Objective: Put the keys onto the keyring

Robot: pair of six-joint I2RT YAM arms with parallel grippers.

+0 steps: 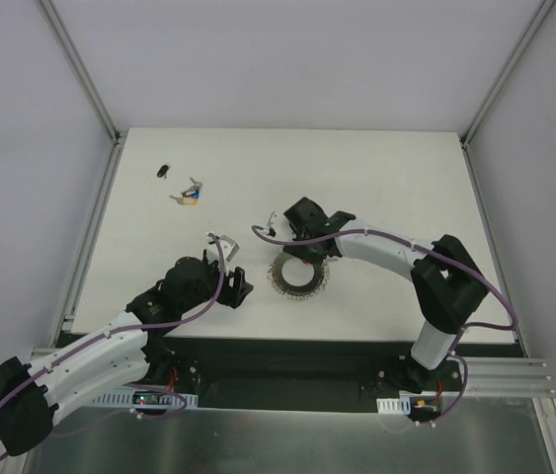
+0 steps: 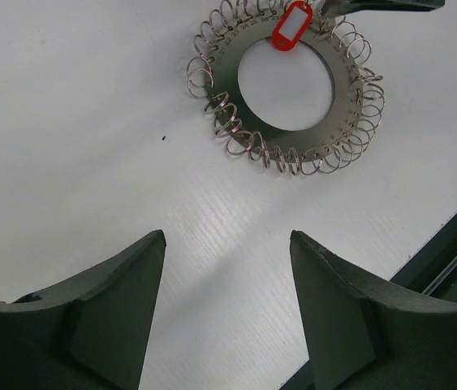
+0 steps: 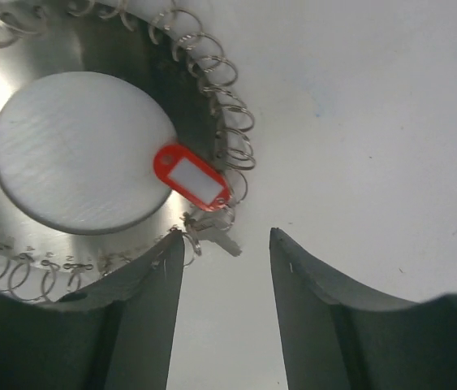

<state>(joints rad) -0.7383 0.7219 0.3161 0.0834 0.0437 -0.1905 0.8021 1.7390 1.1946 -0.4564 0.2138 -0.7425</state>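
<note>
Red-tagged key (image 3: 216,231) is the one in play: its red tag (image 3: 191,177) lies across the inner rim of the keyring (image 3: 181,97), while the silver blade pokes out past the coiled wire edge onto the white table (image 1: 376,178). Whether its little loop is actually threaded onto one of the coils is too fine to tell from the wrist views.

The right gripper (image 3: 225,237) hangs right over that same edge of the keyring, its fingers spread well apart with nothing between them. One fingertip sits at the coil and the key's tip lies in the gap. That placement reads as a movement just beside the key, either about to pinch it or just parted from it.

The left gripper (image 2: 226,237) is near the keyring on the opposite side, raised above the table, likewise wide open and empty. Judging by its pose, it is waiting to steady the ring, since the light plate would probably slide if a key were pushed into the coils.

A second cluster of tagged keys (image 1: 191,194) lies well apart from the keyring, toward the far left corner, with a small dark object (image 1: 163,170) beyond it. That suggests most of the job is yet to do.
</note>
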